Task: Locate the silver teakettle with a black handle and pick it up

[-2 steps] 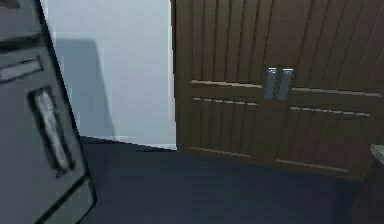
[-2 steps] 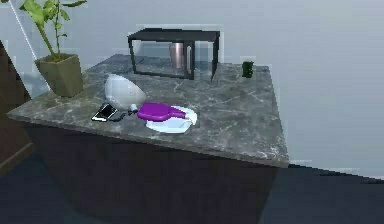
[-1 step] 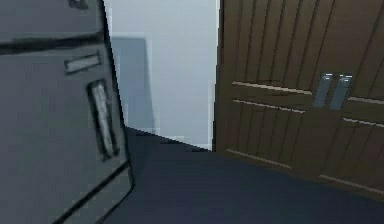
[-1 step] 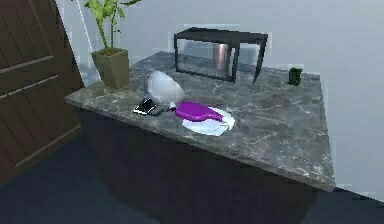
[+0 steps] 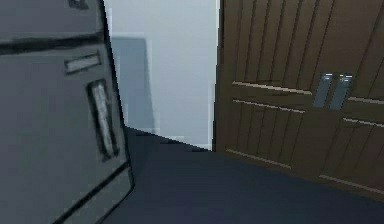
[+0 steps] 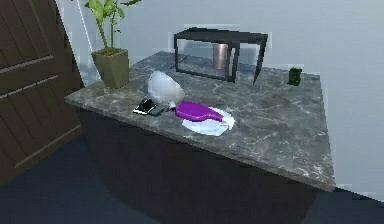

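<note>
Where the forward view begins, dark floor [image 5: 200,190] runs between a grey fridge [image 5: 55,120] at its left and brown panelled doors [image 5: 290,110] with metal handles [image 5: 332,90] at its right, with white wall [image 5: 170,60] behind. In the arm side view, a marble counter [image 6: 270,140] has a purple object [image 6: 198,112] on a white plate [image 6: 226,122] near the front and a small dark flat item [image 6: 148,106] just beside. Right behind these sits a silvery rounded object [image 6: 163,86], likely the teakettle, handle unclear. Farther back are a potted plant [image 6: 110,60], a black open-frame rack [image 6: 220,52] and a small dark cup [image 6: 295,75]. A brown door [image 6: 30,90] stands at left. Pincer state: cannot tell.
</note>
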